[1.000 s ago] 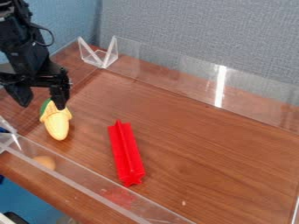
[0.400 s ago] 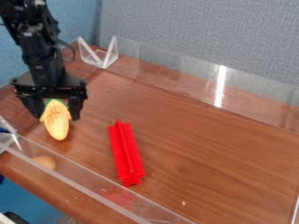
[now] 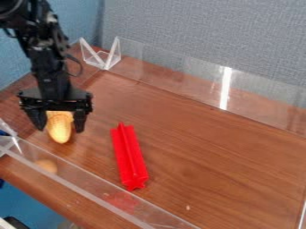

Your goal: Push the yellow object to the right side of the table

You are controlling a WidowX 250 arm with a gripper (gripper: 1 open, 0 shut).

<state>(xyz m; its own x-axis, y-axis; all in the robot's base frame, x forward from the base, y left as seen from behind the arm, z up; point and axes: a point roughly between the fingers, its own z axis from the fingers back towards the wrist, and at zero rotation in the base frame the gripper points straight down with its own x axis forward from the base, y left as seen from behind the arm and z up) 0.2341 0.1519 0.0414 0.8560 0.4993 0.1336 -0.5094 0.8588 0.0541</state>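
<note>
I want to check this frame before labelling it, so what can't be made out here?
- Camera view: the gripper covers the top of the yellow object; its green cap is hidden, and contact cannot be judged.
- The table is cut off at the right and bottom edges.
- The red bar shows fully.

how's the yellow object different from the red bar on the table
The yellow object is short and egg-shaped; the red bar is long, straight and ridged. The yellow object sits near the table's left end between the open gripper's fingers; the red bar lies apart nearer the middle, with nothing around it. Both rest on the wood-grain table.
</note>
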